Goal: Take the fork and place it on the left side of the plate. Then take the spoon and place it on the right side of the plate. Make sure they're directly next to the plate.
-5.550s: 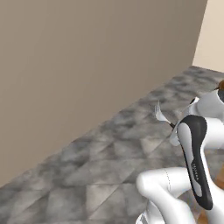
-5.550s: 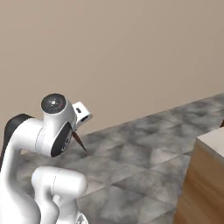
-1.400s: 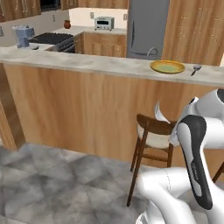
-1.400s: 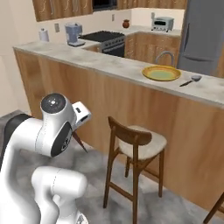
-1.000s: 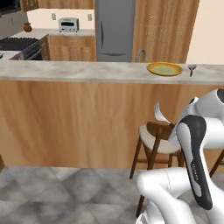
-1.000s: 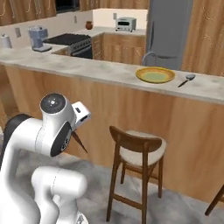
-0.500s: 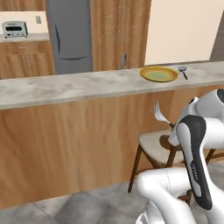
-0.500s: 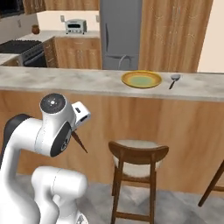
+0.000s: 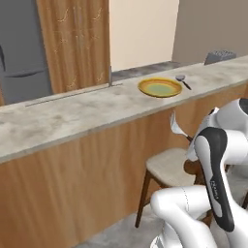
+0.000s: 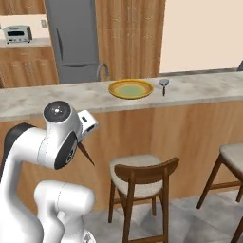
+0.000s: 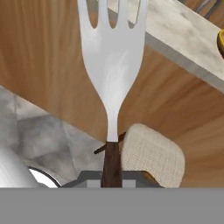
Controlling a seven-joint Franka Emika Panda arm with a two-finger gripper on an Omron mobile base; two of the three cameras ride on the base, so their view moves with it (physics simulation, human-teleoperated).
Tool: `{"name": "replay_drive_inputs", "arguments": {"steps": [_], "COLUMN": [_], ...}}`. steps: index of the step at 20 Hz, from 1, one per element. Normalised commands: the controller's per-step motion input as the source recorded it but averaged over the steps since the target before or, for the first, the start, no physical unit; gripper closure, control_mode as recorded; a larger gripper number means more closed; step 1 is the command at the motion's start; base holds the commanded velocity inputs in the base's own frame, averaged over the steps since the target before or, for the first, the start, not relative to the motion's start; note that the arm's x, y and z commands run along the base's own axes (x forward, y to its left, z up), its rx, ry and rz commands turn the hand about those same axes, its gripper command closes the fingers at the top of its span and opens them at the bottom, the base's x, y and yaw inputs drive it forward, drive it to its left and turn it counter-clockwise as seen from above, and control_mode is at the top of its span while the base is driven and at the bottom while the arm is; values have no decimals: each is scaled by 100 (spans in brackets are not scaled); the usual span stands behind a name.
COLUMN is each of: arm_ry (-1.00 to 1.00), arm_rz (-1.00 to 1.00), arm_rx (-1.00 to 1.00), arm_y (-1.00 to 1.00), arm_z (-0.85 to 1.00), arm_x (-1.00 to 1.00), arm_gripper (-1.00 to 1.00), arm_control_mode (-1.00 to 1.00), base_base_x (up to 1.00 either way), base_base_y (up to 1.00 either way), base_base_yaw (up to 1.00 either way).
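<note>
Lighting is flat and even all over, bright but soft, with no glare and hardly any shadows on the tabletop [image 10: 199, 90] or the floor. Base views look a bit soft and low-res. The fork [image 11: 113, 65] close above the pincer renders smooth, slightly blurry at its edges.

Glossy white arm [image 10: 28, 152] — rounded links, dark joint bands, grey joint cap.

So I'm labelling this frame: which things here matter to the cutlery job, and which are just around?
Job:
- small round yellow plate
- dark-handled spoon right of it
- silver fork with brown handle, held in the gripper

Around:
- wooden stool
- grey fridge
- toaster
</note>
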Motion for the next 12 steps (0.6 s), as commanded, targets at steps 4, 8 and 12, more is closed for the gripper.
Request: {"name": "replay_drive_inputs", "arguments": {"steps": [4, 8, 12], "arm_ry": [0, 0, 0], "arm_rz": [0, 0, 0], "arm_rx": [0, 0, 0], "arm_y": [0, 0, 0], "arm_z": [0, 0, 0], "arm_x": [0, 0, 0], "arm_gripper": [100, 100, 100], "arm_control_mode": [100, 100, 100], "base_base_x": [34, 25, 8], "base_base_y": [58, 69, 58], "base_base_yaw": [-50, -44, -33]}}
